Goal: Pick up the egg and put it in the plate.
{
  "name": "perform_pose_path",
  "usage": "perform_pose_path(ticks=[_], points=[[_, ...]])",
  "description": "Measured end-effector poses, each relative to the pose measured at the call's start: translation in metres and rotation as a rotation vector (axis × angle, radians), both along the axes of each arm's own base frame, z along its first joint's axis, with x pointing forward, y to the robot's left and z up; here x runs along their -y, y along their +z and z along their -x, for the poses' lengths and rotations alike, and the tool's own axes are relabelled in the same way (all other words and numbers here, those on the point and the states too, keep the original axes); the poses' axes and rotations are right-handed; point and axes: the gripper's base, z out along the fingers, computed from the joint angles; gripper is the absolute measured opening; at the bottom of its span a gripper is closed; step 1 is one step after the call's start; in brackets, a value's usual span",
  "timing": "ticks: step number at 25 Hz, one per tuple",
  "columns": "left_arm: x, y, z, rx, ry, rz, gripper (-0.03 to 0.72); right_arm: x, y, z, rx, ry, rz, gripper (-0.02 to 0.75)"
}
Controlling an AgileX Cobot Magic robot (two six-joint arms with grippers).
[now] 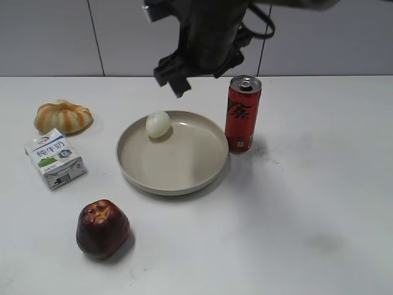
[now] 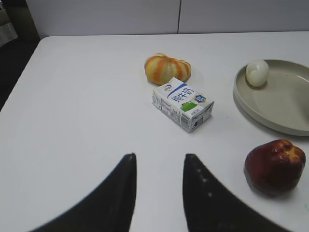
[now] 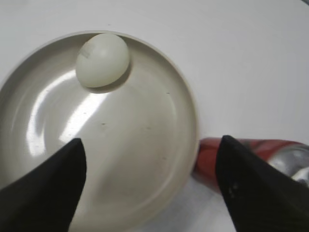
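Observation:
The pale cream egg [image 1: 158,123] lies inside the beige plate [image 1: 184,175], against its far left rim. It also shows in the right wrist view [image 3: 102,59] and the left wrist view [image 2: 257,72]. My right gripper [image 1: 174,77] hangs open and empty in the air above the plate's far edge; its jaws [image 3: 152,147] spread wide over the plate [image 3: 159,159]. My left gripper [image 2: 159,162] is open and empty over bare table, well left of the plate [image 2: 270,113].
A red can [image 1: 242,114] stands touching the plate's right side. A ribbed orange pumpkin-shaped thing [image 1: 63,115] and a milk carton [image 1: 53,158] lie to the left. A dark red apple [image 1: 102,228] sits at the front left.

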Motion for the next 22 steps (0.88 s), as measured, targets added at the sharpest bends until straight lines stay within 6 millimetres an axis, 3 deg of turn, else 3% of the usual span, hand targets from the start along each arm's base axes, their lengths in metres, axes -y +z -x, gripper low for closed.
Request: perform_pose_path(ticks=[2,6,11,14,18,22], points=[[0.0,0.0,0.0,0.0,0.0,0.0,0.24,0.015,0.024,-0.011,-0.017,-0.036,0.021,0.625],[0.0,0.0,0.0,0.0,0.0,0.0,0.24,0.068,0.054,-0.04,-0.054,-0.146,0.027,0.611],[0.0,0.0,0.0,0.0,0.0,0.0,0.24,0.148,0.062,-0.073,-0.108,-0.316,-0.059,0.594],[0.0,0.0,0.0,0.0,0.0,0.0,0.24,0.191,0.069,-0.081,-0.115,-0.384,-0.115,0.593],[0.0,0.0,0.0,0.0,0.0,0.0,0.24,0.24,0.085,-0.071,-0.097,-0.461,-0.131,0.593],[0.0,0.0,0.0,0.0,0.0,0.0,0.24,0.265,0.097,-0.033,-0.112,-0.479,-0.112,0.593]])
